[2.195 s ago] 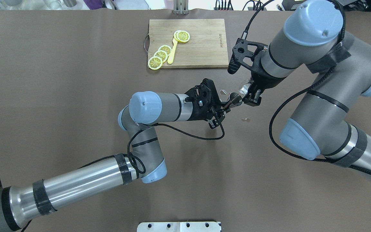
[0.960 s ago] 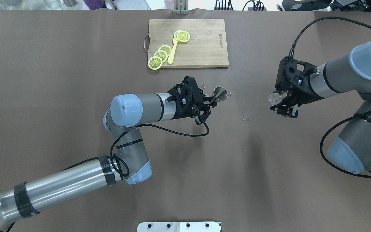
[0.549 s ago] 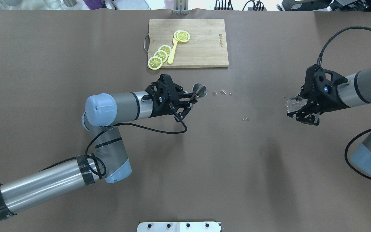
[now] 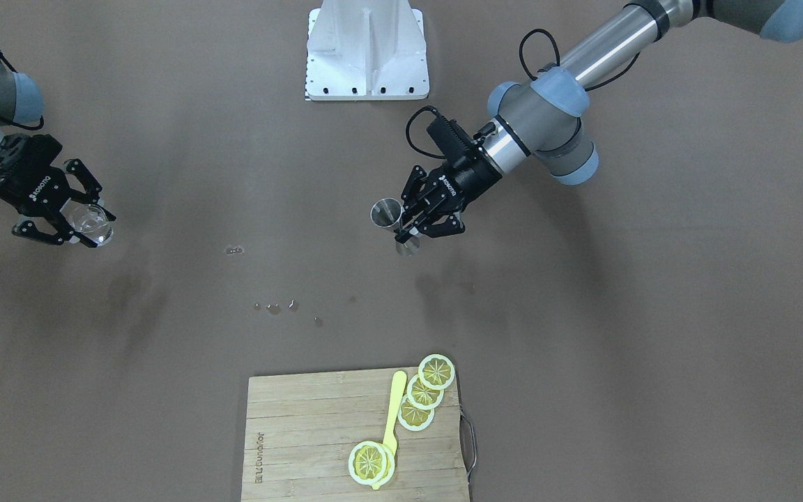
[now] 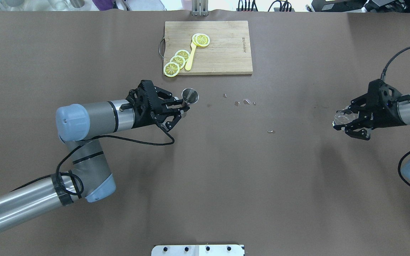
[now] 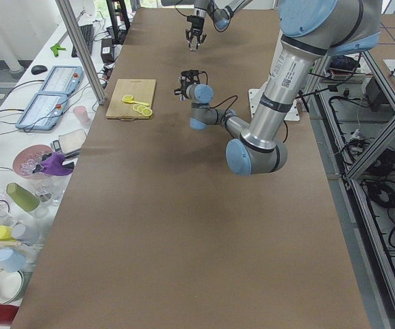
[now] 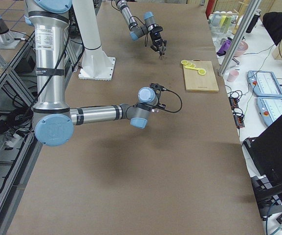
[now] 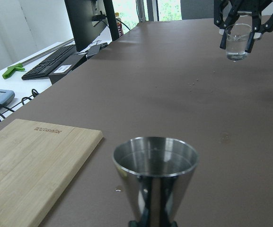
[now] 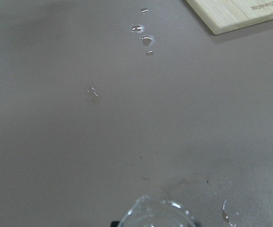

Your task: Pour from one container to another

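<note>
A steel jigger (image 5: 189,96) (image 4: 387,213) (image 8: 154,177) stands upright in the air, with my left gripper (image 5: 182,106) (image 4: 408,224) shut on its waist, left of the table's middle. Far to the right, my right gripper (image 5: 347,124) (image 4: 74,224) is shut on a small clear glass (image 5: 341,117) (image 4: 91,224) (image 8: 236,41), held upright above the table. Only the glass rim (image 9: 157,215) shows at the bottom of the right wrist view. The two containers are wide apart.
A wooden cutting board (image 5: 222,53) (image 4: 304,446) with lemon slices (image 5: 176,62) and a yellow spoon (image 5: 190,57) lies at the far middle. Spilled drops (image 5: 242,102) (image 4: 272,307) (image 9: 143,33) dot the brown table (image 5: 226,177) between the arms. The robot's white base (image 4: 366,49) sits at the near edge.
Both arms have drawn apart: the left gripper carried the jigger leftward and the right gripper carried the glass rightward. Drops lie where the two containers met.
</note>
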Tool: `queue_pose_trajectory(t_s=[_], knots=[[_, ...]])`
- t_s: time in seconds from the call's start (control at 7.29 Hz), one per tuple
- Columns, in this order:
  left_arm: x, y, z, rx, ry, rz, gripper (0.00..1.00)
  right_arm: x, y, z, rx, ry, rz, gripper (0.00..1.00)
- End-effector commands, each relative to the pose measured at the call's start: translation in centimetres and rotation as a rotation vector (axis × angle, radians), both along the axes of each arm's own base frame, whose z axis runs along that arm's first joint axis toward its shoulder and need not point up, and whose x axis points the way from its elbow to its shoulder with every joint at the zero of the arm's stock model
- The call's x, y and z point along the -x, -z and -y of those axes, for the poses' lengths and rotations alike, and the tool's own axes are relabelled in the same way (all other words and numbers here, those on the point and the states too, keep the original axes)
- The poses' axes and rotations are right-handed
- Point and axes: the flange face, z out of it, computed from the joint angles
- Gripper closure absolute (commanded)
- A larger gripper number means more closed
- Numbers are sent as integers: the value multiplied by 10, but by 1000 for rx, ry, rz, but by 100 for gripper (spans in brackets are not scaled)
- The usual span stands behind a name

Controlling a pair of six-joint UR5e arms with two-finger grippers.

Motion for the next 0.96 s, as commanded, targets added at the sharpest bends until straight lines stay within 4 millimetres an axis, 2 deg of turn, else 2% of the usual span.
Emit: queue_pose_trajectory(t_s=[0.0, 0.14, 0.41, 0.55, 0.82], knots=[[52, -50, 4, 4, 68, -4, 100, -20, -42, -4, 35, -29, 54, 100], [71, -73, 4, 7, 97, -9, 100, -28, -53, -14, 42, -41, 63, 100], [93, -104, -3, 132, 217, -118, 100, -38, -91, -23, 53, -62, 106, 100], [102, -110, -5, 145, 310, -145, 100, -39, -97, -23, 47, -66, 117, 100], [114, -121, -35, 258, 496, -273, 100, -42, -104, -22, 42, -93, 113, 100]])
